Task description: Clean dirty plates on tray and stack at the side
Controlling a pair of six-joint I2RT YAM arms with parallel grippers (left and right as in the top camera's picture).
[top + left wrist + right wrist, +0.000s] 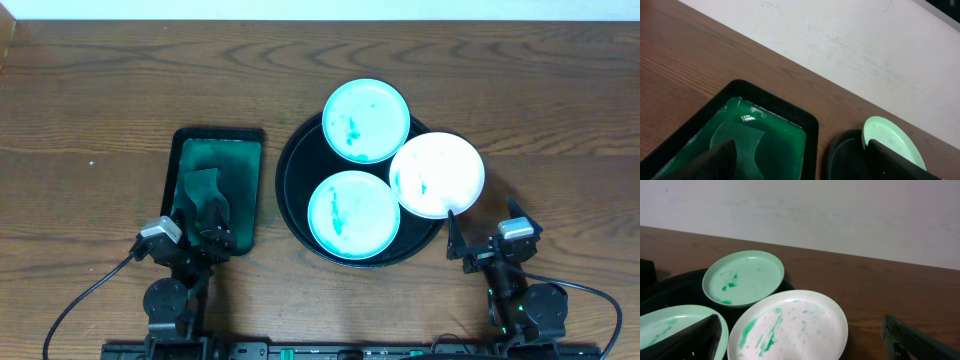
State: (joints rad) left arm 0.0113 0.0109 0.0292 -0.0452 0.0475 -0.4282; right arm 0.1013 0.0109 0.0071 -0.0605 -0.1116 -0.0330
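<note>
Three dirty plates lie on the round black tray [296, 205]: a far one [366, 120], a near-left one [353, 214], and a whiter right one [437, 174] overhanging the rim. In the right wrist view the right plate [790, 327] shows green smears, with the far plate [744, 277] and near-left plate [670, 322] behind and left. My right gripper [482, 241] is open and empty, just in front of the right plate [802, 345]. My left gripper [190, 240] is open and empty over the near end of the rectangular tray [800, 165].
A small rectangular black tray [180, 160] with green liquid and a green cloth [205, 195] sits left of the round tray; it shows in the left wrist view [812, 125] with the cloth [740, 137]. A pale wall edges the table's far side.
</note>
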